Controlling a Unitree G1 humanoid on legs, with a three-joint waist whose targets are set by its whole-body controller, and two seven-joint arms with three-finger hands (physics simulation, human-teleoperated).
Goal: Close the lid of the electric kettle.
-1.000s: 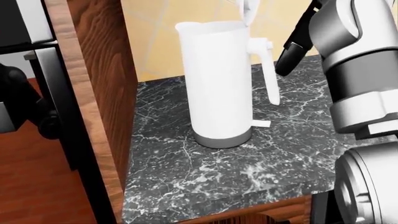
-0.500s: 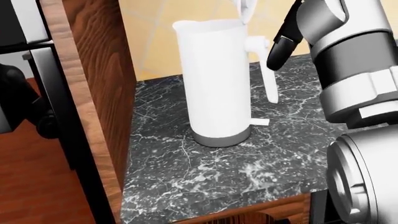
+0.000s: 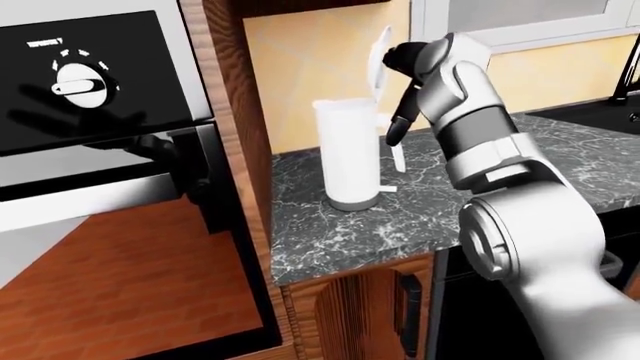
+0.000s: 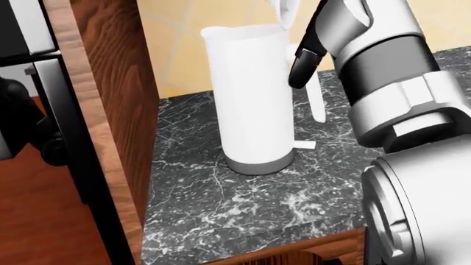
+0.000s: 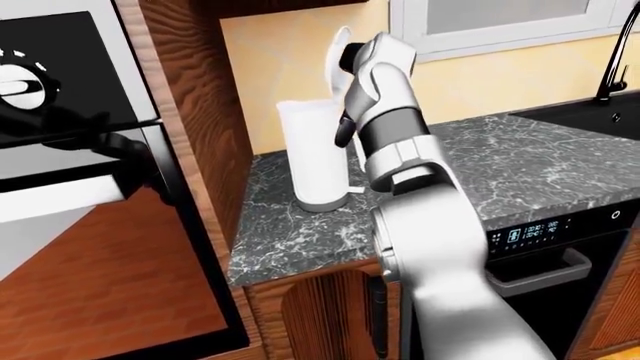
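Head view: the kettle lid point(image 4: 285, 12) is cut off by the top edge. The kettle handle point(image 4: 318, 96) is partly hidden behind the right hand point(image 4: 303, 63), whose finger state cannot be determined. Right-eye view: the tap point(image 5: 618, 45) is cut by the right edge

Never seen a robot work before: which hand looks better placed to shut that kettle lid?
The right hand: raised beside the tall white kettle's upright lid. No left hand shows.
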